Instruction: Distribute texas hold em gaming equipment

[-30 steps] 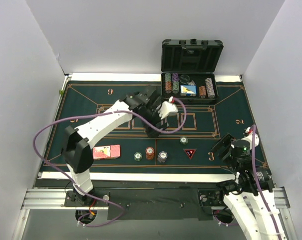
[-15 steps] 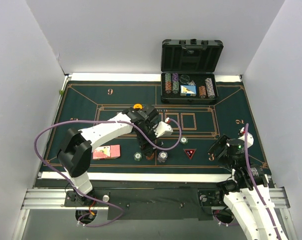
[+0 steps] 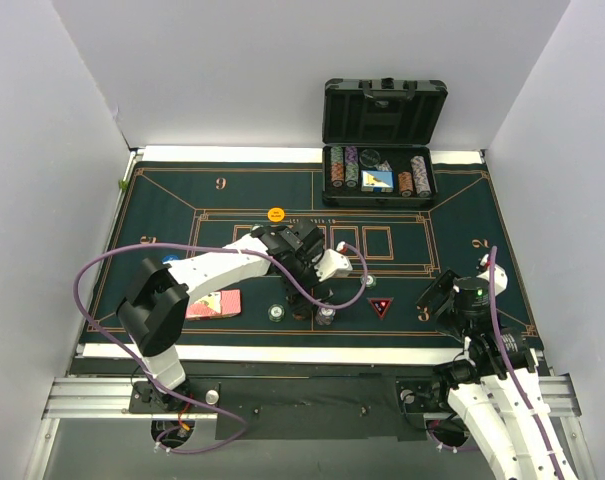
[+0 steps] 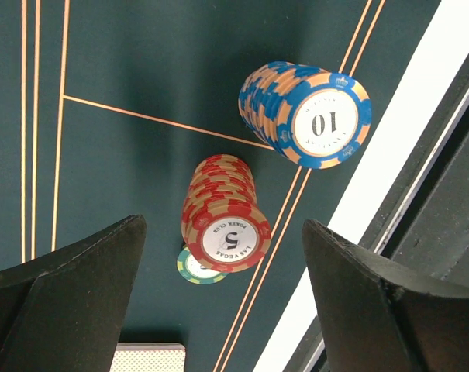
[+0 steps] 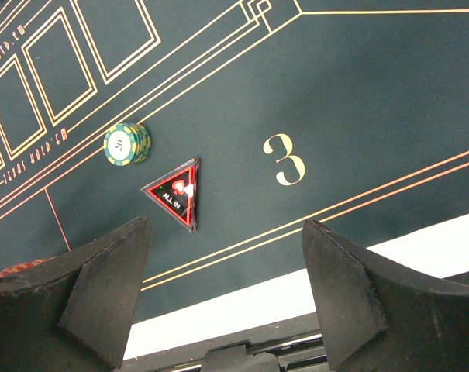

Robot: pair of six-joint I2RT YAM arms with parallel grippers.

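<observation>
Three chip piles sit near the mat's front edge. In the left wrist view a red stack (image 4: 225, 226) stands over a flat green chip (image 4: 192, 269), with a blue-and-orange stack (image 4: 310, 115) beyond. My left gripper (image 4: 222, 260) (image 3: 308, 292) hangs open above the red stack, touching nothing. The pink-backed card deck (image 3: 214, 303) (image 4: 149, 358) lies to the left. A small green stack (image 5: 127, 143) (image 3: 368, 281) and a red triangular ALL IN marker (image 5: 174, 194) (image 3: 380, 306) lie ahead of my open, empty right gripper (image 5: 226, 232) (image 3: 437, 297). An orange button disc (image 3: 275, 214) rests mid-mat.
The open black case (image 3: 382, 110) stands at the back right, with rows of chips and a card box inside. The green felt mat (image 3: 182, 195) ends in a white strip (image 3: 282, 352) along the near edge. The left arm's purple cable (image 3: 92, 275) loops over the left side.
The left arm has swung from the mat's middle toward the near edge and now hangs over the chip stacks. The orange disc it covered shows. The right arm shifted slightly.
</observation>
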